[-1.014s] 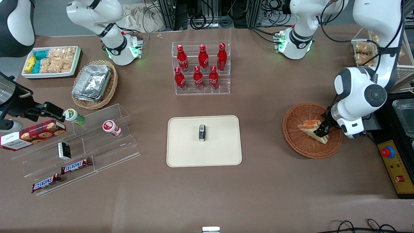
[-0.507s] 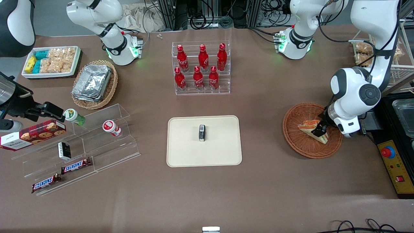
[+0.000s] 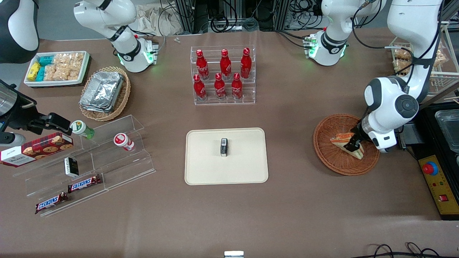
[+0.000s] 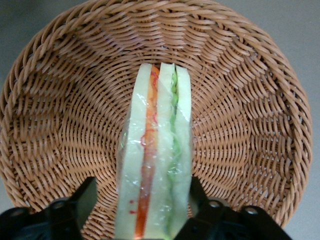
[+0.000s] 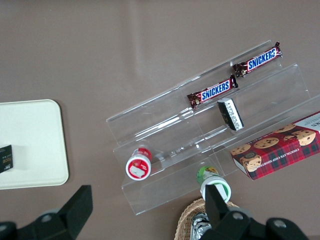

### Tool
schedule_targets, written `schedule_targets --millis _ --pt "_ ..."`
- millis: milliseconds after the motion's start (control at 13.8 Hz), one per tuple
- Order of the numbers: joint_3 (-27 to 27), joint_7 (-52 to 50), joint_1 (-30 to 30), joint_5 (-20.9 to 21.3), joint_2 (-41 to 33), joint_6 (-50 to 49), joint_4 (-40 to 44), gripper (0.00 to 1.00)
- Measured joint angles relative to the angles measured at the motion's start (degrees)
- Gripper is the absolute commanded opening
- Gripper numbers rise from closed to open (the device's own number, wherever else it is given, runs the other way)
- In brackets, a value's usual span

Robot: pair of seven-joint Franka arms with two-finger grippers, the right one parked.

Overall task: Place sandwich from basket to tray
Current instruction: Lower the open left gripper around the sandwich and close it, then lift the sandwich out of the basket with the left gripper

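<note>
sandwich: one wedge [image 4: 157, 160], wrapped in clear film, lying in the basket; the claw [image 4: 137, 210] is down at its wide end.
claw: spread, one finger [image 4: 85, 197] on each flank of the sandwich; one flank clearly shows a gap, so it is not pinching. in the front view it [image 3: 353, 144] sits over the sandwich [image 3: 344, 139].
basket: one reddish-brown wicker round [image 3: 331, 161], directly under the claw.
tray: one cream rectangle [image 3: 208, 168], well apart from the claw, toward the parked arm's end; one small dark packet [image 3: 224, 147] stands on it.
bottles: six red ones [image 3: 219, 86] in a clear tiered rack, farther from the front camera than the claw; lettering too small to read.
wrist view only: orange-red and green filling stripes along the cut edge.
right wrist view only: readable print, "snickers" on two bars [image 5: 212, 92], "chocolate chip" on one red plaid cookie box [image 5: 280, 152].
also there: two small capped bottles, one red-lidded [image 5: 138, 163], one green-lidded [image 5: 214, 184].
</note>
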Motion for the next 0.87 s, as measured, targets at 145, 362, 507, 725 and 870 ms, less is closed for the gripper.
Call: schedule_targets --millis 145,362,507,725,870 --pt "-0.02 0.10 -0.09 0.00 -0.01 0.17 0.00 0.17" --pt "-0.04 0.56 -0.12 0.00 -0.13 0.38 0.01 0.00" --pt "-0.06 1.83 -0.17 0.02 -0.48 0.51 0.05 0.00" --pt "-0.15 3.47 -0.18 0.15 -3.02 -3.36 0.87 0.00" --pt "-0.21 5.55 -0.19 0.16 -6.51 -12.44 4.37 0.00"
